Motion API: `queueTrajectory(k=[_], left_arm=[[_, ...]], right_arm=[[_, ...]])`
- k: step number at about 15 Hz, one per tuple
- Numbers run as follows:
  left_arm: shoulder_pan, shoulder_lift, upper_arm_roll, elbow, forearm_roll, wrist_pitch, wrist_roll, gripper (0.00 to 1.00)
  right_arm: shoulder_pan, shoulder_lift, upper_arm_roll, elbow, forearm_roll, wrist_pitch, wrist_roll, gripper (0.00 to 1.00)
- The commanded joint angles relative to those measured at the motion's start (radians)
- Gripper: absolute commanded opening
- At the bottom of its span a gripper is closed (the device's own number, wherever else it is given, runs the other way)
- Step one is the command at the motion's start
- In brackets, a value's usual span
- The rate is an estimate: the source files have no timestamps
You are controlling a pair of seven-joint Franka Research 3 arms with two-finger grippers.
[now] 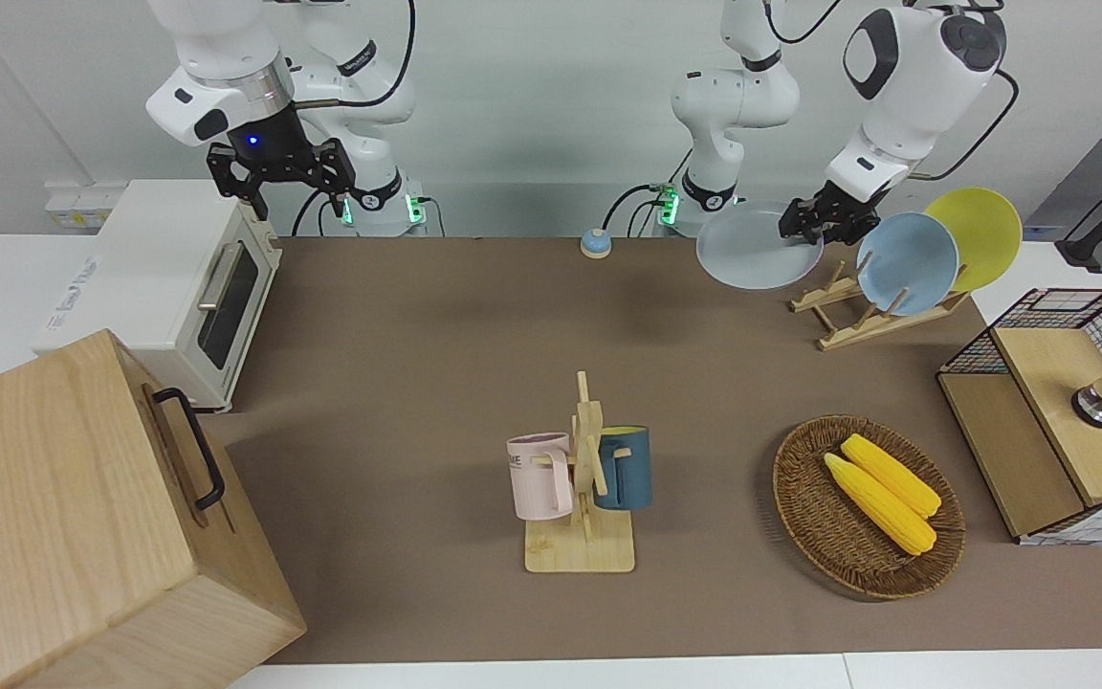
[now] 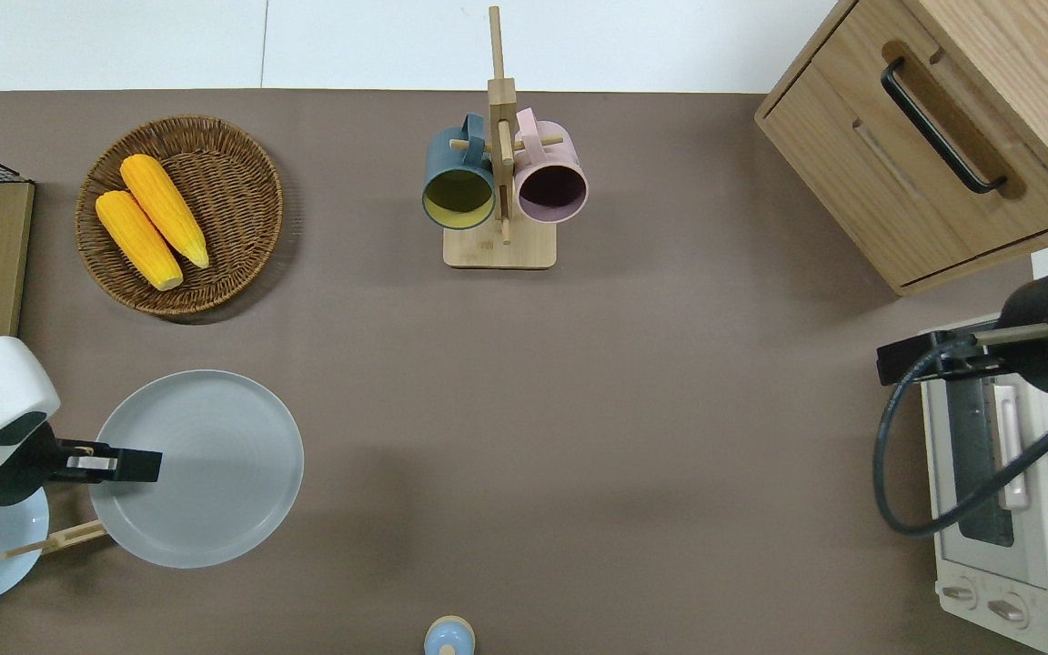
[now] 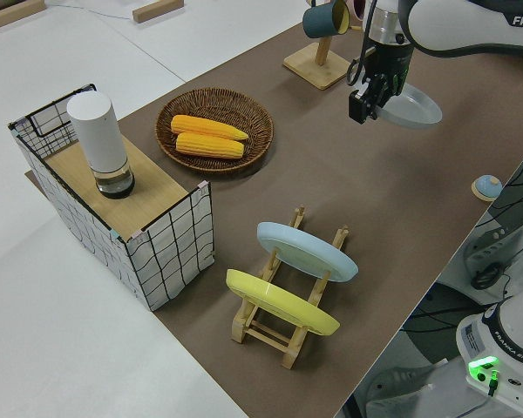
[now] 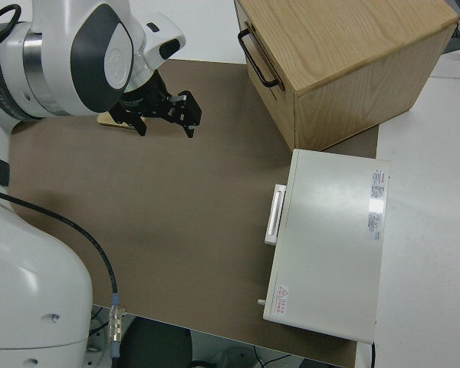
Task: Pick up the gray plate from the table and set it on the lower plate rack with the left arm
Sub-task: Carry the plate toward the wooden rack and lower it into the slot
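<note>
The gray plate [image 1: 752,251] [image 2: 206,473] [image 3: 410,106] hangs in the air, gripped at its rim by my left gripper [image 1: 804,225] [image 2: 124,464] [image 3: 366,100], which is shut on it. Seen from overhead, the plate is over the table beside the lower plate rack [image 1: 857,321] [image 2: 60,541] [image 3: 279,322], and its edge overlaps a rail tip. A sky-blue plate [image 1: 907,263] [image 3: 305,251] and a yellow plate [image 1: 981,234] [image 3: 279,303] lean in the rack's slots. My right gripper [image 1: 295,196] [image 4: 167,123] is parked and open.
A mug stand [image 1: 584,478] with a pink and a blue mug stands mid-table. A wicker basket [image 1: 800,498] holds two corn cobs. A wire crate [image 1: 1068,421], a small blue bell [image 1: 595,243], a toaster oven [image 1: 178,287] and a wooden cabinet [image 1: 82,517] ring the table.
</note>
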State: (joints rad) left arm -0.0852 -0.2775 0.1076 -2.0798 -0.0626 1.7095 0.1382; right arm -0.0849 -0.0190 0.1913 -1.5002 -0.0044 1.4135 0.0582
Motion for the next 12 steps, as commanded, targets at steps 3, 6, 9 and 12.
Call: queueTrajectory(k=[3,6,9,12], left_arm=[[-0.001,0.006,0.003,0.046,0.067,-0.051,0.000,0.00],[-0.001,0.006,0.001,0.070,0.157,-0.086,-0.008,0.00],[0.001,0.006,0.003,0.080,0.263,-0.123,-0.009,0.00],[0.001,0.004,0.003,0.083,0.354,-0.157,-0.009,0.00]], right_arm=[[-0.007,-0.002,0.005,0.006,0.007,-0.014,0.000,0.990],[-0.007,-0.002,0.007,0.006,0.007,-0.014,0.000,0.990],[-0.007,-0.002,0.005,0.006,0.007,-0.014,0.000,0.990],[-0.007,-0.002,0.007,0.006,0.007,-0.014,0.000,0.987]])
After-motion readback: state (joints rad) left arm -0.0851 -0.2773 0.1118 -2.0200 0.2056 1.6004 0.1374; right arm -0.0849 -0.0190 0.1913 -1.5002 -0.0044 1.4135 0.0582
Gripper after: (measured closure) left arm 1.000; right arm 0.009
